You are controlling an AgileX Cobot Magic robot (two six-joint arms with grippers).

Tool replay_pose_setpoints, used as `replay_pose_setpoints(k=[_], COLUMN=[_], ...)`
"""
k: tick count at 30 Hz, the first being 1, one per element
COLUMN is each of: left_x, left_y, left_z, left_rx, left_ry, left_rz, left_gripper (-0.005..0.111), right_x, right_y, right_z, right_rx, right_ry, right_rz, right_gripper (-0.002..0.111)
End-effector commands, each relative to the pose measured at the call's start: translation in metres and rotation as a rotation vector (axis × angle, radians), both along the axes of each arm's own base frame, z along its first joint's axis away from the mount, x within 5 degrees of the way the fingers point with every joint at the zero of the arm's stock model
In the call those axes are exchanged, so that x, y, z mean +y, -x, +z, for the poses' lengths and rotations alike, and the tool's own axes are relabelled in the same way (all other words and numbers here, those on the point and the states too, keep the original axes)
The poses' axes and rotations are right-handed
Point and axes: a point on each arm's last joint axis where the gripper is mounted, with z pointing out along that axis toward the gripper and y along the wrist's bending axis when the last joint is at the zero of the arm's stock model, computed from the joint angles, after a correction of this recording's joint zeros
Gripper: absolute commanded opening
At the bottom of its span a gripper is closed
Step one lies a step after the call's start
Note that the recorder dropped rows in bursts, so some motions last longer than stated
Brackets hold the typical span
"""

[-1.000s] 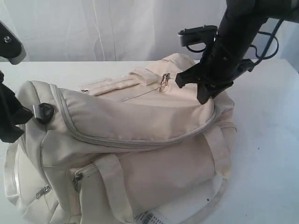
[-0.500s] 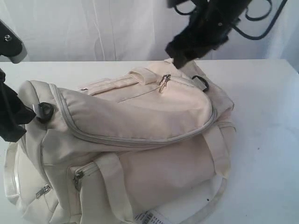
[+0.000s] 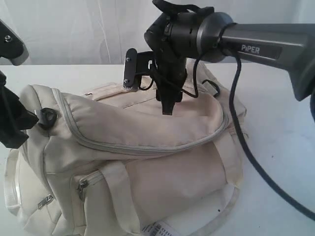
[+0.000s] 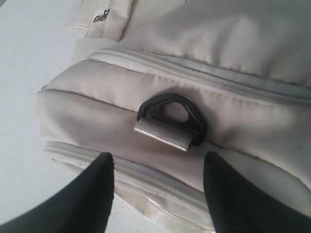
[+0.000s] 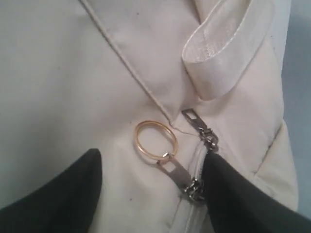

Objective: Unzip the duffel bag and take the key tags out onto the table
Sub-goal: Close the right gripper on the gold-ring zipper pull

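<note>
Duffel bag (image 3: 147, 123), webbing loop (image 5: 228, 48) beside ring pull (image 5: 171, 169), right jaws astride

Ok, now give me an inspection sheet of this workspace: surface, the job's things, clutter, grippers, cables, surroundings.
Surface: white table, with the bag lying on it.
Job's things: cream duffel bag is on its side and the zips in view look shut. The key tags are not seen.
Clutter: a barcode tag shows at the bag's near edge.
Grippers: the left gripper is open at the bag's end, just short of the D-ring. The right gripper is open, pointing down over the zip pull with the gold ring.
Cables: a black cable hangs from the right arm past the bag's end.
Surroundings: white curtain behind.
</note>
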Motion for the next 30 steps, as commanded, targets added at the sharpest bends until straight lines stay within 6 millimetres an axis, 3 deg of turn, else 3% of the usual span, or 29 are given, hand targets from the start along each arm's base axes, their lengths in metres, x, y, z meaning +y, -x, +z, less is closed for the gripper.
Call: replay_pose_setpoints(k=[1,3,5,13,24,30], left_x=[0.001,0.001,0.001,0.001,0.001,0.000], left_y=[0.002,0.002,0.002,0.002,0.002,0.003], left_z=[0.000,0.000,0.000,-0.001,-0.001,-0.001], left_rx=[0.008,0.008,0.008,0.009,0.010,0.012], left_ry=[0.016,0.016,0.016,0.018,0.020,0.022], left_rz=[0.009,0.009,0.009,0.009,0.009,0.009], left_gripper=[0.059,0.059,0.059,0.059,0.059,0.059], right_x=[0.005,0.006,0.003,-0.007,-0.013,-0.014], right_y=[-0.005,-0.008,-0.014,-0.021,-0.011,-0.004], right_z=[-0.012,-0.023,-0.032,-0.021,0.024,0.037], right_rx=[-0.015,-0.023,-0.060,-0.178,-0.213,-0.171], right_ry=[0.010,0.040,0.095,0.019,-0.118,-0.201], right_rz=[0.028,0.042,0.000,-0.253,-0.308,-0.346], right_gripper=[0.058,0.058,0.051,0.000,0.000,0.000])
